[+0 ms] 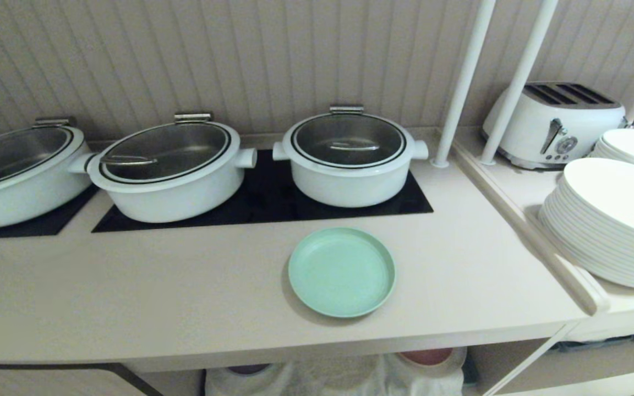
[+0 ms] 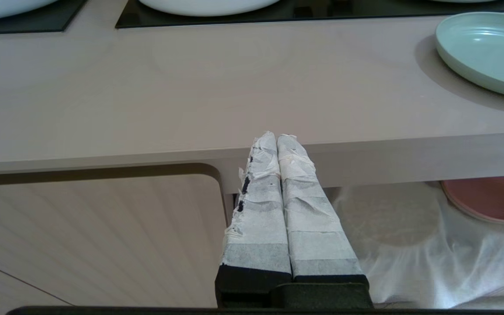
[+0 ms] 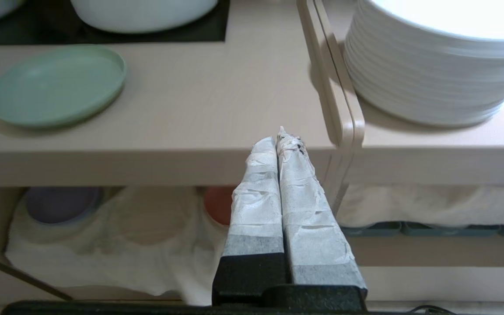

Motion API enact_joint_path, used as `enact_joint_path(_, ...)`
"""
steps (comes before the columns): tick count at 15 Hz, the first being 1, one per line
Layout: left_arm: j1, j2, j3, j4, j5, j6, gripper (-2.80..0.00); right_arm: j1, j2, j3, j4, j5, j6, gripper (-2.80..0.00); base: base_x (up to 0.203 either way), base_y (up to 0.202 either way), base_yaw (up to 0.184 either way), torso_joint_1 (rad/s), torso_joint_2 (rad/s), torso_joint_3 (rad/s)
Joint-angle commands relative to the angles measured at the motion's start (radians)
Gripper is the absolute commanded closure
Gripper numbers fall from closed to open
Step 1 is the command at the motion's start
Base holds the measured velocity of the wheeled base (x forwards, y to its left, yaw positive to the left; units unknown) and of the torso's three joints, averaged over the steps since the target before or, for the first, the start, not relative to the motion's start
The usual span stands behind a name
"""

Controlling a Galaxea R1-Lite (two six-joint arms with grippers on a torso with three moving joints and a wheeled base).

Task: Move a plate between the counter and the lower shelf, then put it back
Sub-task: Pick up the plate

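We held both jaws pressed together, empty; the plate (image 3: 57, 85) lay beyond them on the bench (image 3: 199, 118), light, stiff, slick; its raised rim looked the best hold.

The head camera looks down from above the counter (image 1: 185, 286) toward the back wall, taking in the pots and the green plate (image 1: 342, 272). Both wrist cameras sit low before the counter's front edge, facing forward along closed fingers; each shares the plate and the cloth-draped shelf (image 3: 116, 232) below.
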Motion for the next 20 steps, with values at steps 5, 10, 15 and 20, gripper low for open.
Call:
enact_joint_path(5, 0.000, 0.000, 0.000, 0.000, 0.000, -0.001, 0.00, 0.019, 0.465, -0.214, -0.062, 0.000, 0.003, 0.00, 0.000, 0.000, 0.000, 0.000, 0.00, 0.000)
enact_joint_path(10, 0.000, 0.000, 0.000, 0.000, 0.000, -0.002, 0.00, 0.133, 0.694, -0.360, -0.058, 0.015, 0.003, 0.00, 0.000, 0.000, 0.000, 0.000, 0.00, 0.000)
enact_joint_path(15, 0.000, 0.000, 0.000, 0.000, 0.000, 0.000, 0.00, 0.179, 0.940, -0.540, 0.019, 0.017, 0.002, 0.00, 0.000, 0.000, 0.000, 0.000, 0.00, 0.000)
enact_joint_path(20, 0.000, 0.000, 0.000, 0.000, 0.000, 0.000, 0.00, 0.251, 1.183, -0.741, 0.189, 0.017, -0.021, 0.00, 0.000, 0.000, 0.000, 0.000, 0.00, 0.000)
